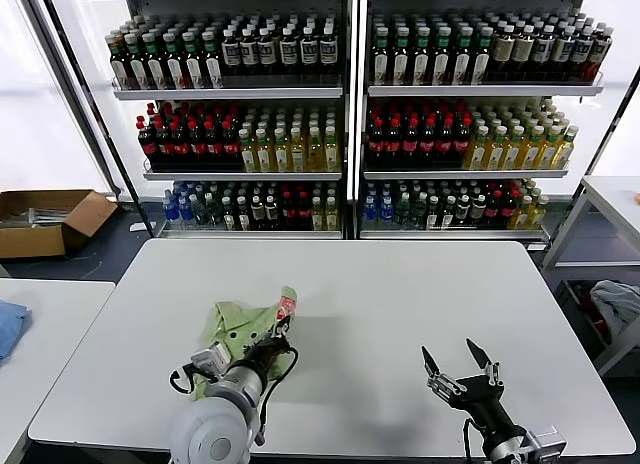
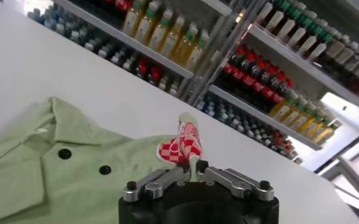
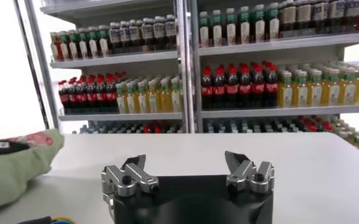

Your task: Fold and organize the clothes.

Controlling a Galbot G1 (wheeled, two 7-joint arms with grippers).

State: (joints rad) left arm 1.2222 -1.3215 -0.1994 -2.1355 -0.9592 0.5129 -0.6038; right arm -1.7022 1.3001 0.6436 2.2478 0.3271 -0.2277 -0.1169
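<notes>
**Left claw pinching shirt edge; fold in progress**

The shirt (image 1: 240,324) lies bunched on the table (image 1: 400,314), toward the near left corner. Its collar and two dark buttons face up in the left wrist view, and the flap bearing the red-and-white logo (image 2: 182,146) stands raised off the rest of the fabric.

The left claw (image 2: 195,170) sits over the near side of the shirt. Its fingers are pressed together on a thin strip of fabric just below the logo, so the raised flap hangs from this grip. The head view shows the same: the left claw (image 1: 278,334) meets the cloth at the shirt's right edge, below the lifted logo (image 1: 287,306).

The right claw (image 1: 458,369) hovers above bare table near the near edge, right of centre and well apart from the shirt. Its fingers are spread and hold nothing; the right wrist view confirms this and shows the shirt (image 3: 14,167) off to one side.

Step in hand, as judged: the left arm is carrying one edge of the shirt across to form a fold. The garment is not yet flat, so the task appears to be at an early stage.

Next move, as judged: lay the pinched edge over the shirt body, then release. Thin fabric may drag or bunch; the right claw could pin the far side.
</notes>
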